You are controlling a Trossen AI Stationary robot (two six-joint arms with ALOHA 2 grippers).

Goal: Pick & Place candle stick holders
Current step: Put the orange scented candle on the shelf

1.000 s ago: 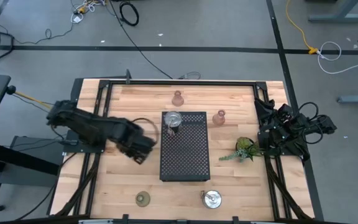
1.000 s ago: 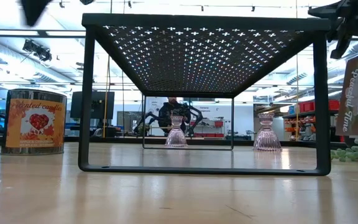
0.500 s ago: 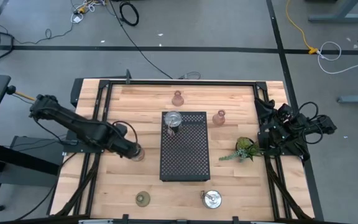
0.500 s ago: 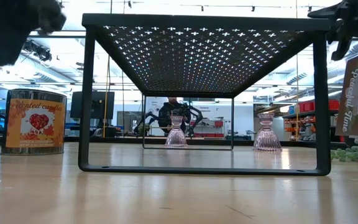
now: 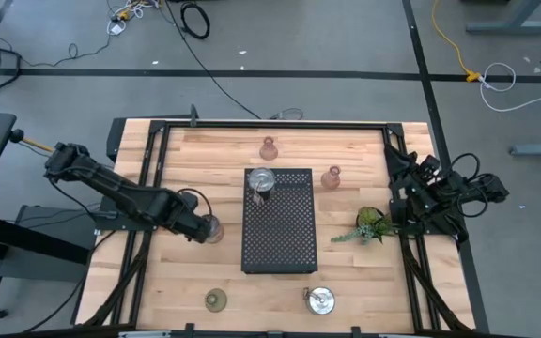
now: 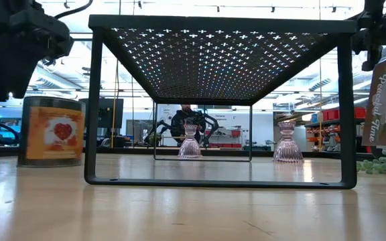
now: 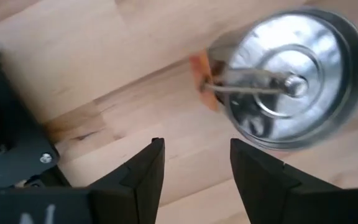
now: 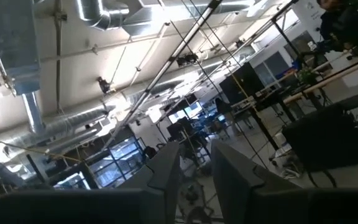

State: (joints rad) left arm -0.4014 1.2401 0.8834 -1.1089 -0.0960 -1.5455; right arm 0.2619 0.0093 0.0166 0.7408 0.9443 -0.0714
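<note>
A candle tin (image 5: 212,228) with a silvery lid (image 7: 291,81) and an orange label (image 6: 52,130) stands on the wood, left of the black perforated tray (image 5: 278,235). My left gripper (image 7: 194,146) hovers open just beside and above the tin, nothing between its fingers. A silvery holder (image 5: 261,180) stands on the tray's far left corner. One pink holder stands behind the tray, another to its right. An olive-green holder (image 5: 215,299) and another silvery one (image 5: 320,300) sit near the front edge. My right gripper (image 8: 196,165) rests at the table's right edge, slightly open and pointing up into the room.
The tray stands on thin legs (image 6: 92,107) with room beneath it. A green plant sprig (image 5: 372,225) lies right of the tray. Black frame rails (image 5: 153,150) run along the table's edges. A person (image 6: 187,117) shows far behind the table.
My left gripper has come down beside the tin and opened partway. The arm has stretched out from a bent pose. The tin has shifted a little toward the tray and turned about, staying upright on the table.
</note>
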